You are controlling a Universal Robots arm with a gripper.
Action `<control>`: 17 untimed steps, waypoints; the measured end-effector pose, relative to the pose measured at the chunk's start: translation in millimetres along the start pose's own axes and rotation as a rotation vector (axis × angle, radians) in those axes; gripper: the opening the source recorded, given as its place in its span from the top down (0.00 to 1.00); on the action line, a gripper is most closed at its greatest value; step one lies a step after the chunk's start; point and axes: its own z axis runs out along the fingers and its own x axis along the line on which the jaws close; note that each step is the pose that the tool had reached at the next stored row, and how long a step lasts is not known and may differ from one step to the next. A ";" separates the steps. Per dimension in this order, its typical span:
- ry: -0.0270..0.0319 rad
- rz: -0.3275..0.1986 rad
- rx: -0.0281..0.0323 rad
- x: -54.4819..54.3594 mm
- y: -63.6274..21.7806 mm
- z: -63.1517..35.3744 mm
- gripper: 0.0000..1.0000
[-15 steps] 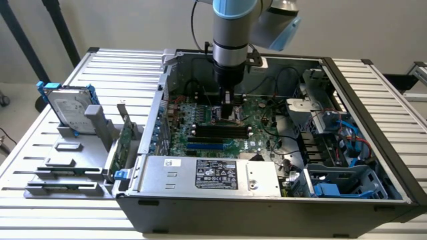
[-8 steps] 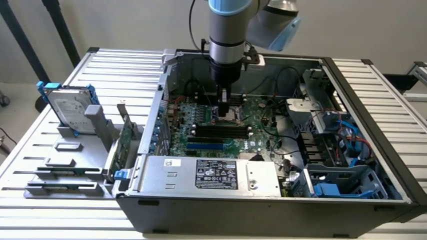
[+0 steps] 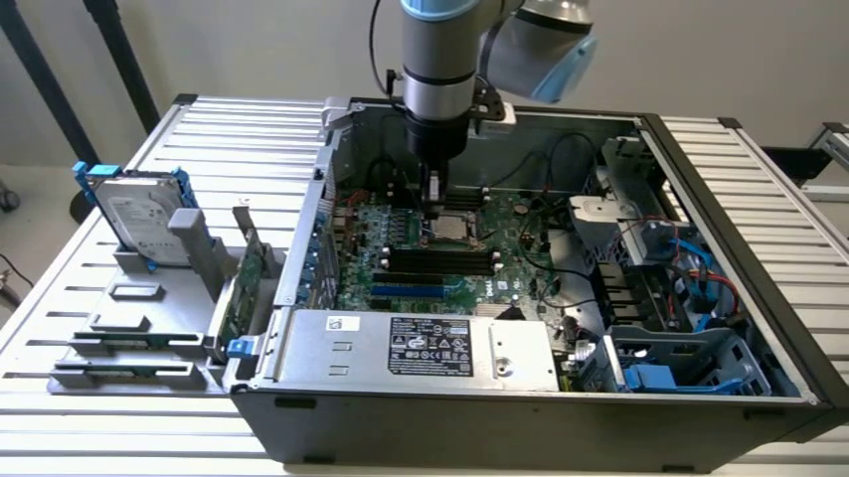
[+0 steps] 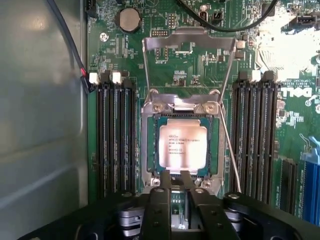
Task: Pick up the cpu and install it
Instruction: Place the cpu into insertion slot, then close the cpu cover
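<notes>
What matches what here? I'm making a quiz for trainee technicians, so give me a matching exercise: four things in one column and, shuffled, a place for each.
1. cpu
2. hard drive
3. coin cell battery
4. memory slots

A. in black rows on both sides of the socket
B. lying in the socket on the motherboard
C. upright in a grey holder outside the case
D. on the motherboard, beyond the raised socket frame

Pairs: 1-B, 2-C, 3-D, 4-A
</notes>
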 end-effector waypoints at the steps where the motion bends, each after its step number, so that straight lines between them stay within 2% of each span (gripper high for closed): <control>1: 0.0000 0.000 0.0003 0.0 -2.0 -1.3 0.82; 2: 0.0000 0.000 0.0007 0.1 -4.1 -2.8 0.88; 3: 0.0000 0.000 0.0010 0.1 -6.2 -4.1 0.89; 7: 0.0000 0.000 0.0016 0.1 -12.0 -7.1 0.89; 17: 0.0000 0.000 0.0017 0.1 -12.4 -7.4 0.89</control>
